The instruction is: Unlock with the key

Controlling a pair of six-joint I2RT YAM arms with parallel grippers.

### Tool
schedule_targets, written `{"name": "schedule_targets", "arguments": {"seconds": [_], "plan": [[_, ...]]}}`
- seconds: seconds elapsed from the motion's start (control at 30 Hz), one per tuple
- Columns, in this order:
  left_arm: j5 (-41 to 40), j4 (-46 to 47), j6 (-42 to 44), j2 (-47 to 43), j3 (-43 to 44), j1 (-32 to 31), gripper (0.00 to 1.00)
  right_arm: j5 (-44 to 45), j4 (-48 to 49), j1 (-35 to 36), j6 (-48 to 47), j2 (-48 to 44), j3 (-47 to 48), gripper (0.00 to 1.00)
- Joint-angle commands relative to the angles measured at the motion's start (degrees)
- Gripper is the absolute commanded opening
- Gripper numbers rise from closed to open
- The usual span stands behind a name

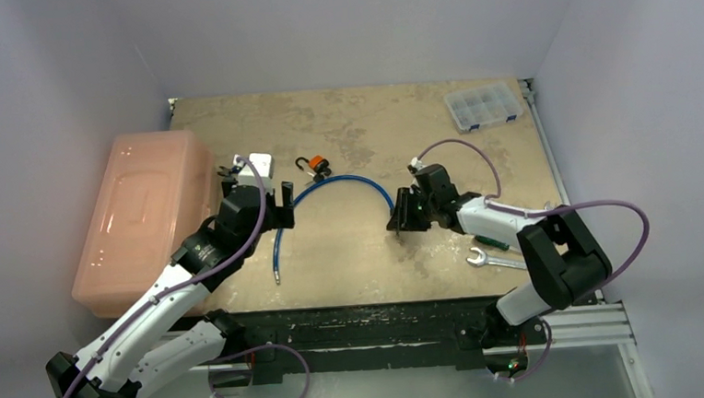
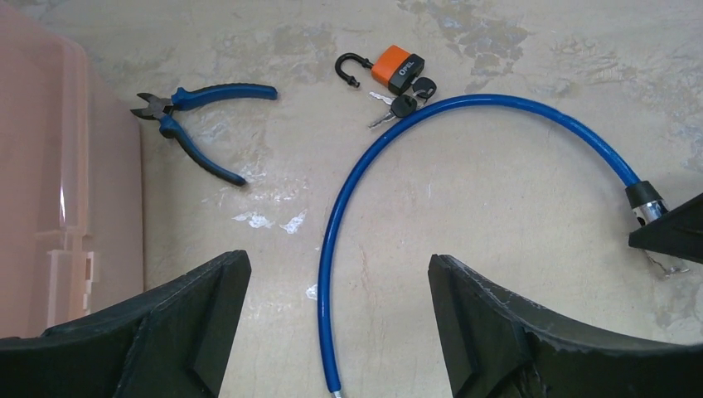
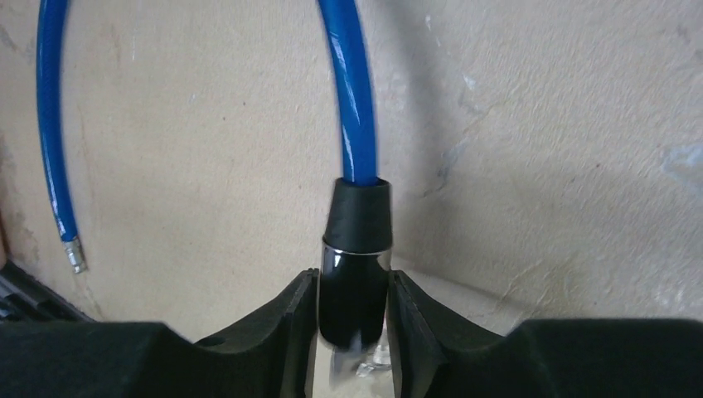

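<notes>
A blue cable lock (image 1: 329, 184) lies in an arc on the table. Its black and chrome lock head (image 3: 355, 257) sits between my right gripper's (image 3: 353, 307) fingers, which are shut on it; something shiny below the head is blurred. The head also shows in the left wrist view (image 2: 647, 203). The cable's bare free end (image 3: 75, 253) lies apart from the head. An orange padlock (image 2: 398, 68) with its shackle open lies beyond the arc, with black-headed keys (image 2: 404, 104) beside it. My left gripper (image 2: 338, 282) is open and empty above the cable's free end.
Blue-handled pliers (image 2: 195, 116) lie left of the padlock. A pink lidded bin (image 1: 142, 216) fills the left side. A clear parts organizer (image 1: 483, 106) is at the back right. A wrench (image 1: 495, 261) and a screwdriver (image 1: 494, 242) lie near the right arm.
</notes>
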Motion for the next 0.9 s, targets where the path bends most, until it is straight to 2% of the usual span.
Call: {"name": "schedule_targets", "arguments": {"seconds": [0.0,0.23,0.37,0.57,0.73,0.87], "plan": [[-0.7,2.0,1.3,-0.8,0.1,0.1,0.84,2.8,0.1,-0.4,-2.2,1.1,4.6,0.45],[-0.8,2.1,1.3,-1.0,-0.1,0.1,0.84,3.6,-2.5,-0.6,-5.0,1.0,7.8,0.81],[-0.8,2.0,1.4,-0.9,-0.1,0.1,0.84,10.2,-7.1,-0.8,-7.0,-1.8,10.6,0.97],[-0.8,1.8,1.5,-0.7,0.0,0.1,0.84,21.4,-13.6,-1.4,-9.9,-8.4,13.0,0.99],[-0.4,1.6,1.6,-0.7,0.1,0.1,0.85,27.0,-15.7,-1.4,-10.5,-15.2,12.2,0.99],[-0.7,1.0,1.3,-1.1,0.5,0.1,0.91,30.3,-16.3,-1.4,-8.6,-20.9,9.8,0.99]]}}
